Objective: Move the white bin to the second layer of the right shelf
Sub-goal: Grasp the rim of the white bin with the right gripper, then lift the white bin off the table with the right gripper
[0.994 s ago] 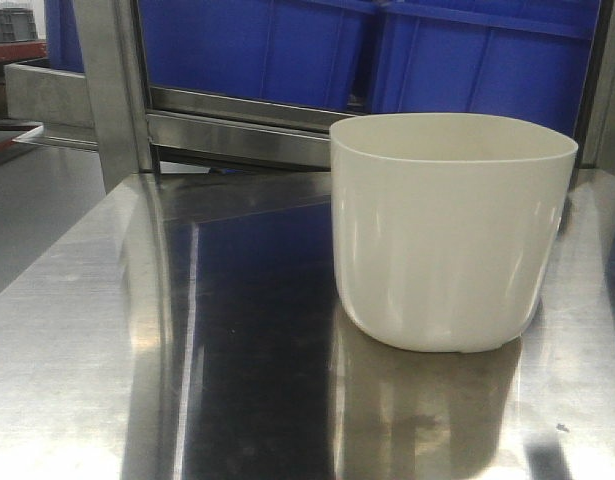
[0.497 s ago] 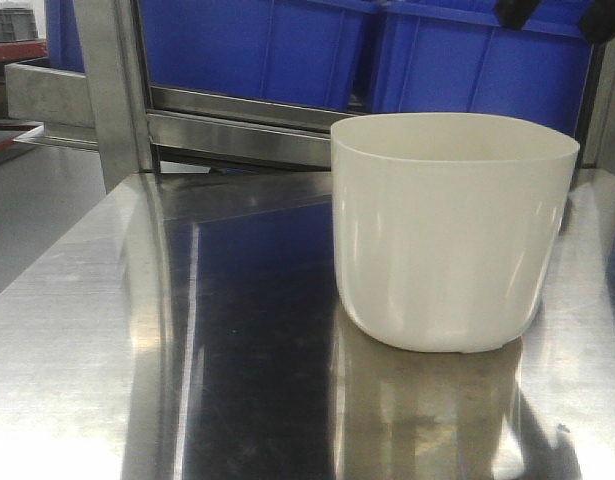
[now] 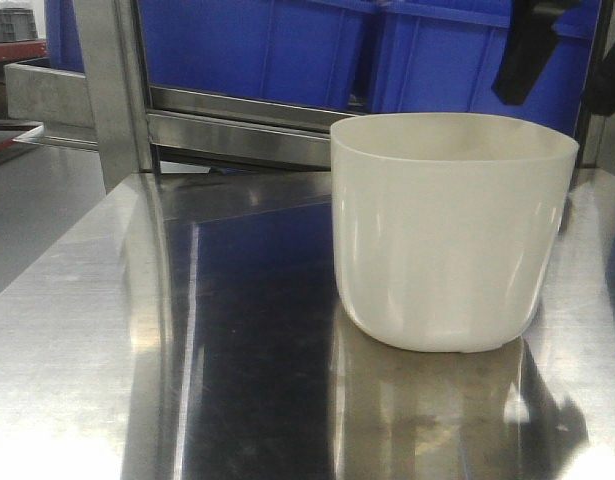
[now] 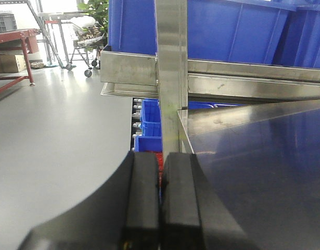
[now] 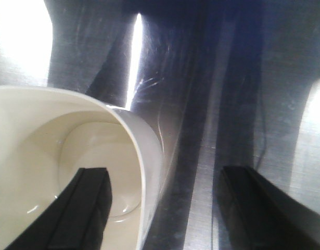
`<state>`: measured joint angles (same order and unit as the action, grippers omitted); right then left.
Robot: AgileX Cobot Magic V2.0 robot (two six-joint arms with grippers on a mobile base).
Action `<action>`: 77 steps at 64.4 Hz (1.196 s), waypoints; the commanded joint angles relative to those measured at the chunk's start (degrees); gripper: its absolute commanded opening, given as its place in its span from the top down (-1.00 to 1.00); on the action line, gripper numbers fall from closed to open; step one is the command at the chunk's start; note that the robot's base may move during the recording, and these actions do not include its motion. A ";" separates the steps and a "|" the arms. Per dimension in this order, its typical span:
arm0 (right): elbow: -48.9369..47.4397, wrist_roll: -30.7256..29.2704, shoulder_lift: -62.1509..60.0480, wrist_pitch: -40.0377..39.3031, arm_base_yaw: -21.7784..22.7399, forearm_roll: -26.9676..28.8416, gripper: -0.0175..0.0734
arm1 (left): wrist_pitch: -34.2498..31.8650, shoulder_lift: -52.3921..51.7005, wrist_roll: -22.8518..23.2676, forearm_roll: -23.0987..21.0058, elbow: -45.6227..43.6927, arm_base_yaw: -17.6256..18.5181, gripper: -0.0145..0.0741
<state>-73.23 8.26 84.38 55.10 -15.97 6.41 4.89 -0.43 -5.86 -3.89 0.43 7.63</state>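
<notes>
White bin [image 3: 452,235] sits upright on the steel worktop [image 3: 107,340], on the right-hand part in the front view, w/ blue crates [image 3: 267,40] on the rack behind, apart from it. Inside looks empty per the right wrist view, so we judge it light. It's thin smooth plastic, prob. a bit flexy at the rim and slippery on both faces, w/ no handles or lip to hook. Right gripper [image 5: 165,177] hangs above the rim w/ fingers [image 5: 89,208] spread wide: one over the bin's inside, the other over bare worktop outside. They straddle the wall, not touching it as far as we can tell. Best hold, in our view: pinch the wall just below the rim, deep enough that it can't slip out, firm but not crushing. A one-sided pinch means the bin may tilt or swing once lifted. Left gripper [image 4: 161,172] is by the worktop's left edge, fingers pressed together on nothing.
</notes>
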 commanded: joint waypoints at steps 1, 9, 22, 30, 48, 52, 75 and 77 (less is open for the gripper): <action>-2.05 -0.16 -0.70 -1.62 -0.56 0.12 -0.60 | -4.89 -0.80 0.15 -0.35 2.11 0.16 0.48; -2.05 -0.16 1.03 -1.45 -1.19 0.12 -0.60 | -4.89 -0.80 0.15 -0.35 2.11 0.16 0.48; -2.05 -0.16 4.11 -0.29 -1.31 0.01 -0.60 | -4.89 -0.80 0.15 -0.35 2.11 0.16 0.48; -2.05 -0.16 5.93 -0.29 -1.31 -0.25 -0.60 | -4.89 -0.80 0.15 -0.35 2.11 0.16 0.48; -2.05 -0.16 9.39 -0.34 -1.31 -0.29 -0.54 | -4.89 -0.80 0.15 -0.35 2.11 0.16 0.48; -2.05 -0.16 9.55 -0.47 -1.31 -0.29 -0.39 | -4.89 -0.80 0.15 -0.35 2.11 0.16 0.48; -2.62 -0.16 4.87 -3.49 -1.31 -2.40 0.51 | -4.89 -0.80 0.15 -0.35 2.11 0.16 0.48; -2.62 -0.16 3.47 -4.39 -1.31 -2.70 0.50 | -4.89 -0.80 0.15 -0.35 2.11 0.16 0.48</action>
<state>-73.77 8.37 93.58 54.11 -17.39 4.55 4.89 -0.43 -5.86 -3.89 0.43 7.63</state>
